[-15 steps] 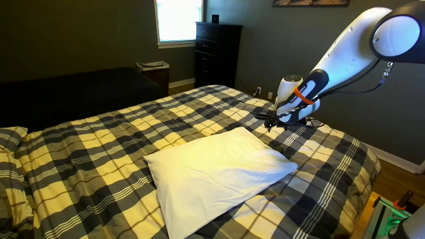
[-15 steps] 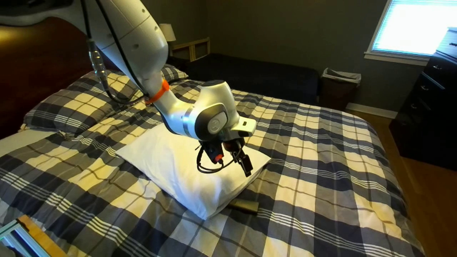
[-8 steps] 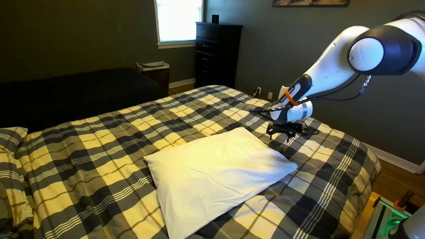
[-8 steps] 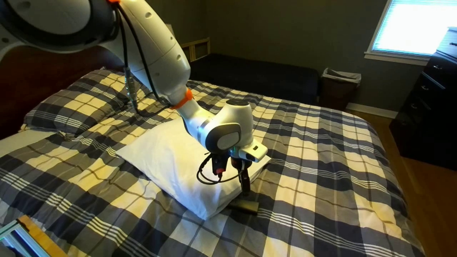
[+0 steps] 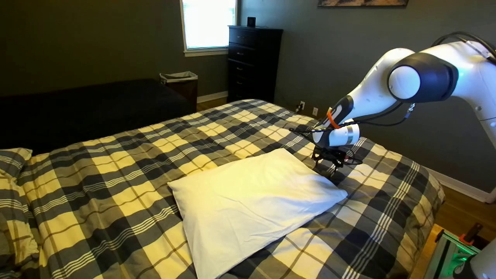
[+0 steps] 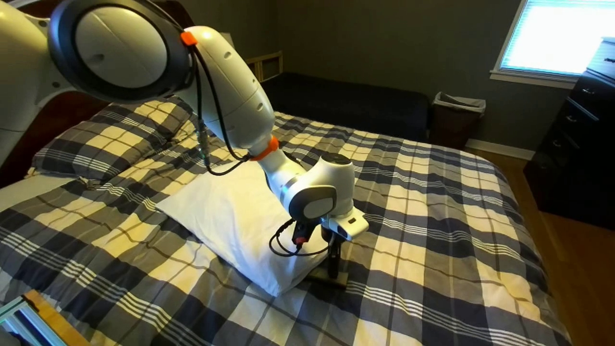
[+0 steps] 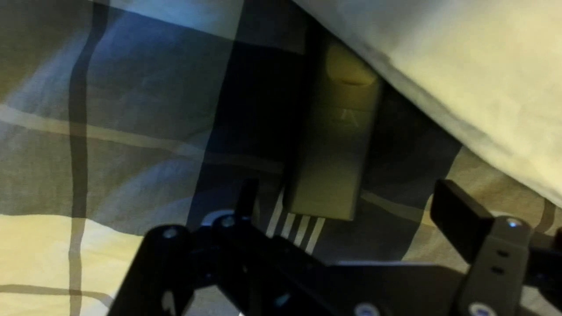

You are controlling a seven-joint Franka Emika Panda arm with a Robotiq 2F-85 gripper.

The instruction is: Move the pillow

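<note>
The white pillow (image 5: 248, 201) lies flat and slightly wrinkled on the plaid bedspread. It also shows in an exterior view (image 6: 230, 211), partly behind the arm, and at the top right of the wrist view (image 7: 491, 57). My gripper (image 5: 326, 169) is low over the bed just beside the pillow's edge, pointing down. In the wrist view my gripper (image 7: 351, 208) has its fingers wide apart with nothing held. A flat remote-like bar (image 7: 329, 171) lies on the bedspread between and beyond the fingers. The pillow's edge overlaps the bar's far end. Whether the fingertips touch the bedspread I cannot tell.
Plaid pillows (image 6: 105, 139) lie at the head of the bed. The plaid bedspread (image 5: 116, 170) spreads around the white pillow. A dark second bed (image 6: 346, 103), a hamper (image 6: 456, 120) and a dark dresser (image 5: 254, 62) stand beyond. A framed base (image 5: 445, 248) stands at the bed's side.
My gripper has come down beside the pillow's edge, over the bar, and its wrist has turned to point straight down. The pillow and the bar have not moved.
</note>
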